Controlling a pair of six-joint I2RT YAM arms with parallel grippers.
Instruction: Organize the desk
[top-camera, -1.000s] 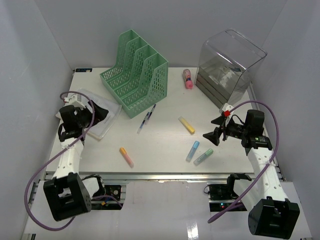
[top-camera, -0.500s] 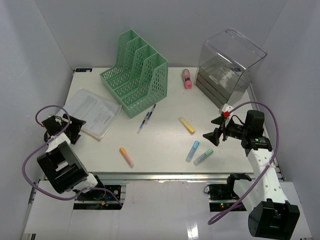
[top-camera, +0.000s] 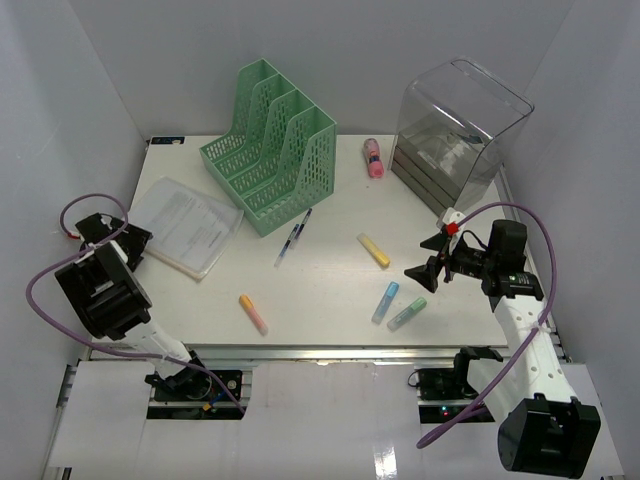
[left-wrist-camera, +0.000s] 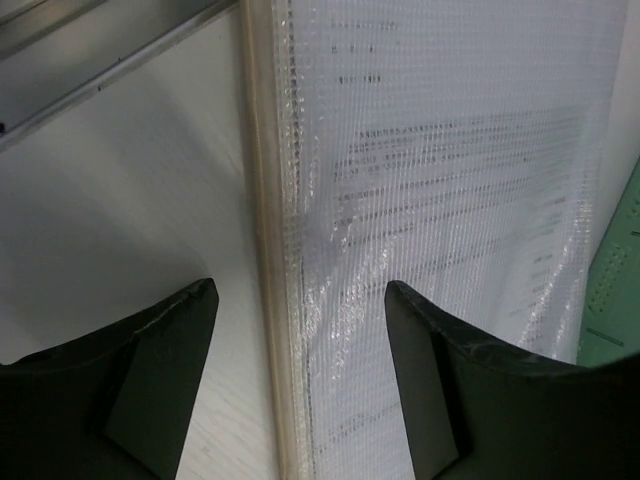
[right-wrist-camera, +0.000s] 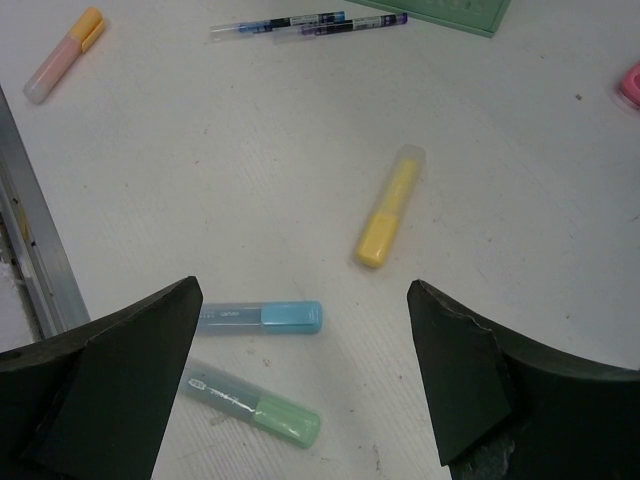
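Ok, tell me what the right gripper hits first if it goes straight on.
Probably the blue highlighter: it lies on the desk almost midway between the fingers of the open right gripper. Depth is unclear, so bare desk beside it is possible.

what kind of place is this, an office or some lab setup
Likely a staged office desk inside a robot test booth: the desk holds a green file sorter, highlighters and a document folder, and plain white walls close it in.

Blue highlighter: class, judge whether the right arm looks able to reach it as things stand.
Probably yes: the right gripper hangs open just beside the blue highlighter, nothing between them; the green highlighter lies alongside it.
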